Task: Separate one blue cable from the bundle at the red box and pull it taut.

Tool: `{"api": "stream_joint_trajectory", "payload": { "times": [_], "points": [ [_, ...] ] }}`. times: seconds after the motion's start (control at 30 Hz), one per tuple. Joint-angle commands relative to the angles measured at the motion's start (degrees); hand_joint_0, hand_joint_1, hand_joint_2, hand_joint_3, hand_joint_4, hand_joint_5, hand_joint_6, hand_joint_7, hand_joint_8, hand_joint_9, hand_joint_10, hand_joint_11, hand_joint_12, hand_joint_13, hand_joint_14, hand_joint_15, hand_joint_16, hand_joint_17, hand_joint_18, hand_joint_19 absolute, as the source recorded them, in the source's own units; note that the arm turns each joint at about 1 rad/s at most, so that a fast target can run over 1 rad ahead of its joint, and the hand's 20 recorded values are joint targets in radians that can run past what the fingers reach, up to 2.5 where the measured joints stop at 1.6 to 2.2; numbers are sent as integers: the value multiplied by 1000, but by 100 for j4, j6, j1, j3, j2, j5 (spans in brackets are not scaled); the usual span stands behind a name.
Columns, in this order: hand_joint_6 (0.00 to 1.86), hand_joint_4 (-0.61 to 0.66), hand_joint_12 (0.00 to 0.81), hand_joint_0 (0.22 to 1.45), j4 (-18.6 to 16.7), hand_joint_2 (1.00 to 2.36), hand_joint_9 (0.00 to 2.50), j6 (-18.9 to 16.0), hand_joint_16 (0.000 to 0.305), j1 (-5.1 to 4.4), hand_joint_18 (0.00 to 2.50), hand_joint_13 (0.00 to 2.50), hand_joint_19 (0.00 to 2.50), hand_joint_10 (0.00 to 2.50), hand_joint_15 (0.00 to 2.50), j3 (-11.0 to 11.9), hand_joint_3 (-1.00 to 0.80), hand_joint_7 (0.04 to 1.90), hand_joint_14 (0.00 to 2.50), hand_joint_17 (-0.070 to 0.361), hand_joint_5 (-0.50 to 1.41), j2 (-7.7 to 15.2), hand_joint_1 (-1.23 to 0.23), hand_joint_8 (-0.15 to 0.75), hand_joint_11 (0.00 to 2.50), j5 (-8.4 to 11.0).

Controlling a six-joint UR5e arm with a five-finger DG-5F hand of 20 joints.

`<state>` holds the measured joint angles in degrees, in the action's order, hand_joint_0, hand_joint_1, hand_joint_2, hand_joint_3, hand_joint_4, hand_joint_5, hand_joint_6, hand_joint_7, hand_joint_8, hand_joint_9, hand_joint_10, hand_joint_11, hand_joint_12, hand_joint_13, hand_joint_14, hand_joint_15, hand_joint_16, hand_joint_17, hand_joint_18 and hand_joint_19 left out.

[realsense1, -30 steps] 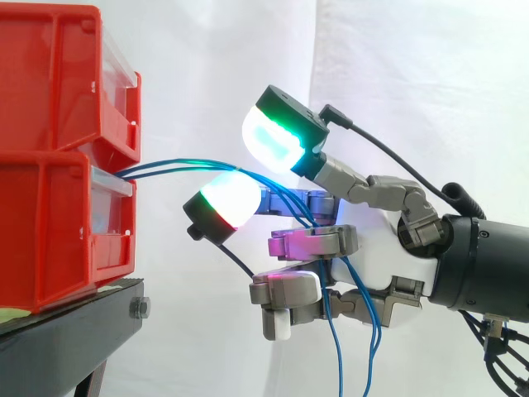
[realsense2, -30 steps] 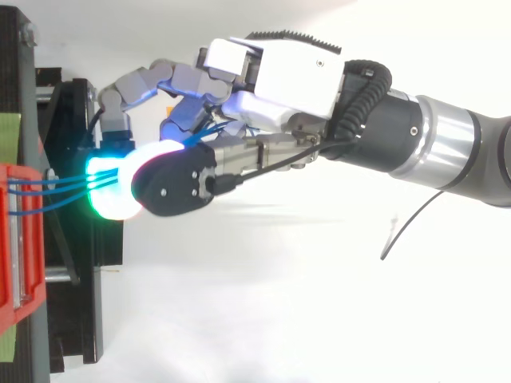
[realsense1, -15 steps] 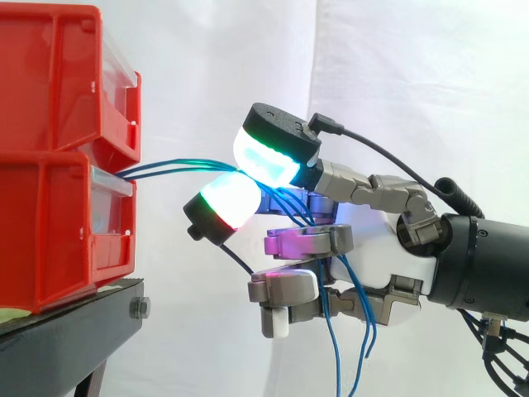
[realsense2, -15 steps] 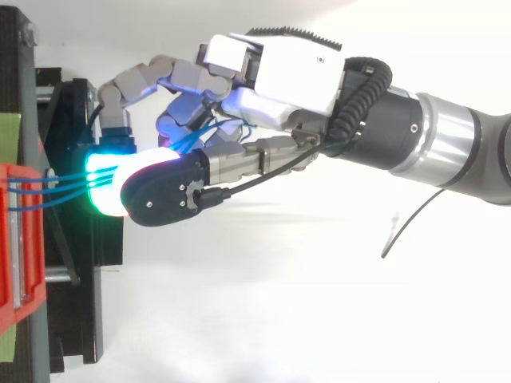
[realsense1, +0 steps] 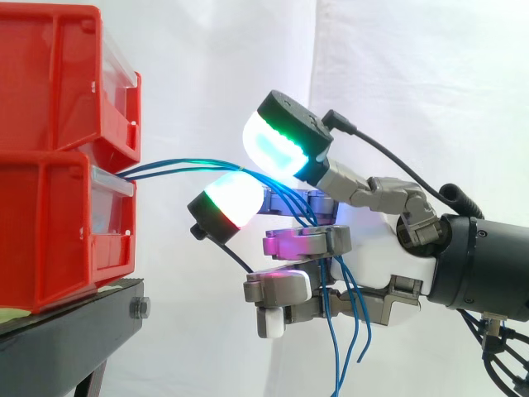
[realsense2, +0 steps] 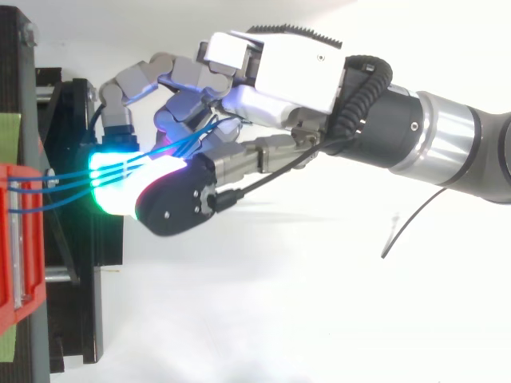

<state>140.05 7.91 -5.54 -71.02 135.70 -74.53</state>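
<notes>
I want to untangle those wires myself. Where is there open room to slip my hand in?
Free: below the thin blue cables, between the black stand and the robot hand; also above them, right of the stacked red plastic bins. Crowded: where the cables thread through the hand's curled fingers.

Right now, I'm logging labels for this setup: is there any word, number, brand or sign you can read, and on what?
None can be read. The red bins, the clear strips on their fronts, the black stand, the green tape and the robot hand show no legible word, number or sign.
</notes>
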Motion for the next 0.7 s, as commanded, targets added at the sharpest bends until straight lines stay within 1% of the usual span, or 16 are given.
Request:
{"api": "stream_joint_trajectory", "payload": {
  "times": [0.0,0.07,0.13,0.17,0.2,0.27,0.3,0.33,0.43,0.47,0.53,0.6,0.67],
  "points": [
    [875,63,389,493,-4,1000,969,0,60,0,913,1186,921,1903,1519,9,-500,1078,20,134,-178,-9,-385,291,1912,0],
    [870,55,376,519,-4,1000,992,0,57,0,897,1182,935,1839,1526,0,-500,1106,21,128,-175,0,-318,285,1931,0],
    [867,39,351,582,4,1000,996,0,53,0,871,1167,966,1736,1536,0,-500,1134,24,120,-173,0,-318,264,2036,0],
    [867,26,343,622,-4,1000,1001,0,52,0,866,1165,970,1723,1539,0,-500,1153,24,118,-171,0,-393,268,2032,0],
    [867,27,341,624,-4,1000,1005,0,52,0,866,1165,971,1725,1541,0,-500,1153,23,118,-171,-9,-403,268,2031,0],
    [869,28,348,614,4,1013,1003,0,53,0,866,1167,973,1702,1552,0,-347,1172,24,118,-168,0,-530,266,2099,0],
    [869,28,348,614,4,1013,1003,0,53,0,866,1167,973,1702,1552,0,-347,1172,24,118,-168,-9,-530,266,2099,0],
    [871,21,347,600,-4,1016,995,0,53,0,868,1165,963,1713,1561,0,-260,1187,23,119,-170,0,-603,272,2094,0],
    [875,21,351,615,4,1019,963,0,55,0,865,1145,948,1761,1560,0,-160,1241,24,123,-174,-9,-748,276,2071,0],
    [882,-7,356,626,-4,1020,954,0,55,9,863,1141,938,1781,1545,0,-141,1242,24,123,-177,0,-787,274,2055,0],
    [887,-44,355,640,4,1021,939,0,54,9,847,1129,941,1763,1545,0,-137,1273,25,120,-180,-9,-816,276,2081,0],
    [897,-76,352,666,-4,1021,921,0,54,9,840,1118,921,1783,1539,0,-165,1258,26,121,-185,0,-843,265,2041,0],
    [903,-79,357,693,-4,1017,915,9,54,9,833,1105,891,1781,1541,0,-241,1240,26,121,-187,0,-864,262,2048,0]
  ]
}}
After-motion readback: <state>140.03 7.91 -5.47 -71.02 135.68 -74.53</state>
